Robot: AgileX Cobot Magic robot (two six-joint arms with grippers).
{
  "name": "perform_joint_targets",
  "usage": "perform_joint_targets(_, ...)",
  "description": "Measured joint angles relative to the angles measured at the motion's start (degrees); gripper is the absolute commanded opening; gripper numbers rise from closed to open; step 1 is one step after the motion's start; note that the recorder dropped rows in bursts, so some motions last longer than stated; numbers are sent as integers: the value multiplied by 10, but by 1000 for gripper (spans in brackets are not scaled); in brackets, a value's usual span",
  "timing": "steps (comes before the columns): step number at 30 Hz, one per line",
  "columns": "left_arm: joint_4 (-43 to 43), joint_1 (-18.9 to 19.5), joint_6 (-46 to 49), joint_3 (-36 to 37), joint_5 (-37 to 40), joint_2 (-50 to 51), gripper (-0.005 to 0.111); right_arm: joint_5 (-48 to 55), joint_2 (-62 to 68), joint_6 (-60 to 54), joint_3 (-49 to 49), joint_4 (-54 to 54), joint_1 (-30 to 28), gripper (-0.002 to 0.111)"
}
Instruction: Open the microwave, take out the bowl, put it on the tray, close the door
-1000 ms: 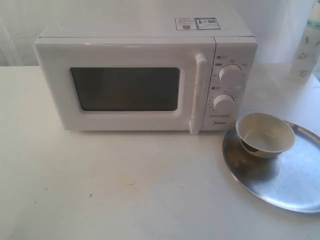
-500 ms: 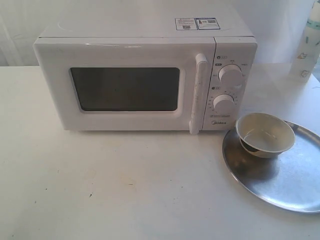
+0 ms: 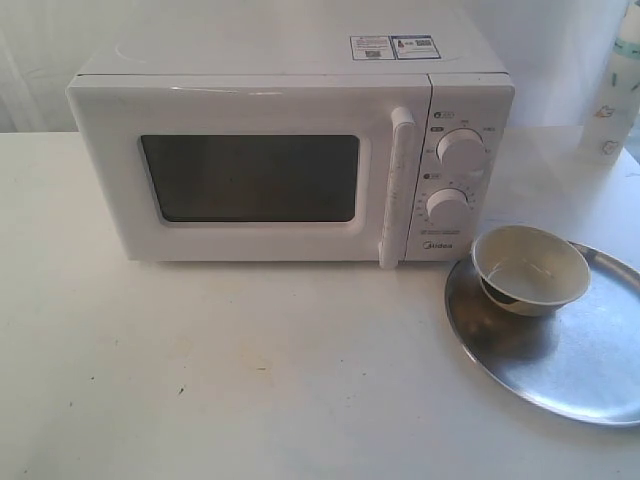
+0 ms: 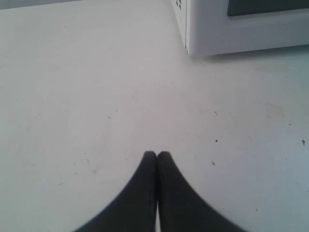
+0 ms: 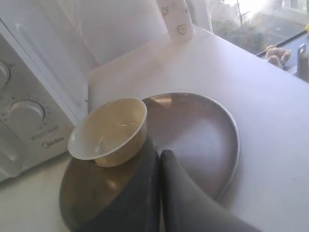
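Observation:
The white microwave (image 3: 290, 150) stands at the back of the table with its door (image 3: 250, 175) shut and the tall handle (image 3: 397, 185) upright. To its right, the cream bowl (image 3: 530, 268) (image 5: 108, 130) sits upright on the silver tray (image 3: 580, 355) (image 5: 198, 135), near the tray's edge closest to the microwave. Neither gripper shows in the exterior view. My left gripper (image 4: 157, 153) is shut and empty above bare table, with a corner of the microwave (image 4: 241, 29) ahead. My right gripper (image 5: 160, 153) is shut and empty over the tray, beside the bowl.
A tall pale bottle (image 3: 615, 90) (image 5: 175, 19) stands at the back right, behind the tray. The white table (image 3: 200, 370) stretches out in front of the microwave. The tray runs off the right edge of the exterior view.

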Motion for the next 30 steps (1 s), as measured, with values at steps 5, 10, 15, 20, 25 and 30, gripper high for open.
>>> perform_joint_targets(5,0,0,0,0,0,0,0,4,0,-73,0,-41,0,0)
perform_joint_targets(10,0,0,0,0,0,0,0,5,0,-83,0,-81,0,0)
perform_joint_targets(15,0,0,0,0,0,0,0,-6,0,-158,0,-90,0,0)
perform_joint_targets(20,0,0,0,0,0,0,0,-3,0,-178,0,-65,0,0)
perform_joint_targets(25,0,0,0,0,0,0,0,-3,0,-130,0,-52,0,0)
perform_joint_targets(30,0,0,0,0,0,0,0,-2,0,-216,0,26,0,0)
